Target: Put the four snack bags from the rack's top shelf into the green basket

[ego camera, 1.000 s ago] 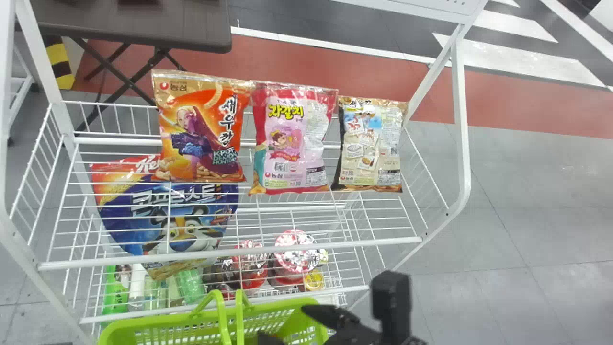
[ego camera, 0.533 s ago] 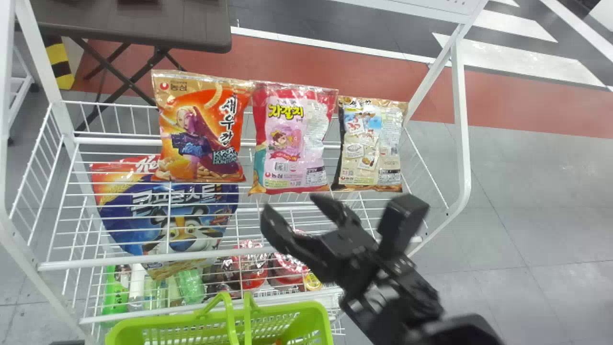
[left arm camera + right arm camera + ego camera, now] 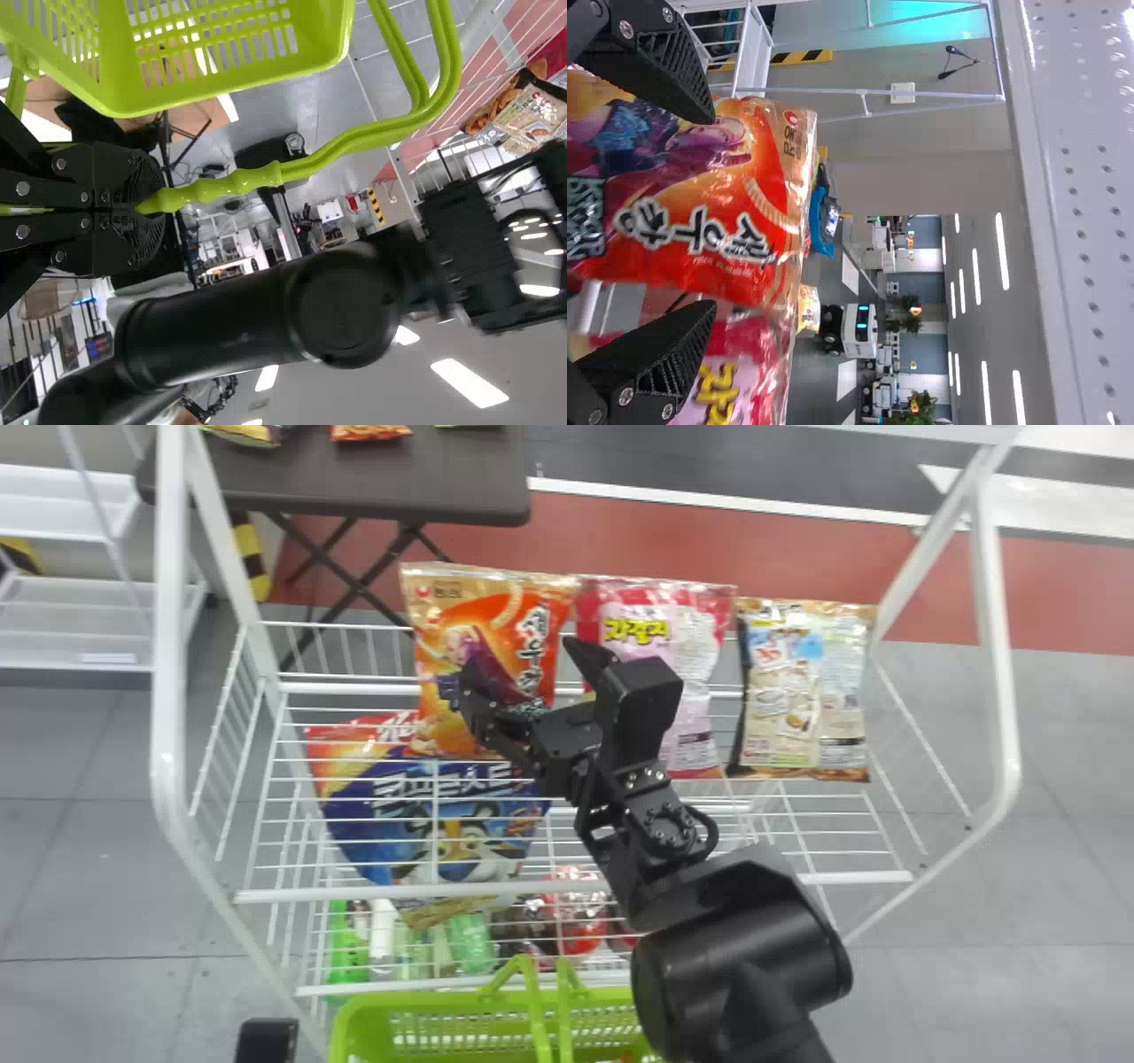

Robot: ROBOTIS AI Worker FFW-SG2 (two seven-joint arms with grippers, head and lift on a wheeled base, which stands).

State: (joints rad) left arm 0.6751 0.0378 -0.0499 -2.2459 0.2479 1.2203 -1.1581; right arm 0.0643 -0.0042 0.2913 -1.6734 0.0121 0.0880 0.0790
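Okay, right gripper (image 3: 523,657) hovers by orange snack bag (image 3: 496,602).
Its jaws are wide apart, holding nothing; left gripper (image 3: 267,1039) is clamped on green basket's (image 3: 425,1001) handle (image 3: 230,184).

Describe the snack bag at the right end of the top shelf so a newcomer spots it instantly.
Find the white rack beyond the green basket. On its top shelf, the beige bag ends the row on the robot's right. Its black left edge separates it from the pink bag beside it and the orange bag beyond.
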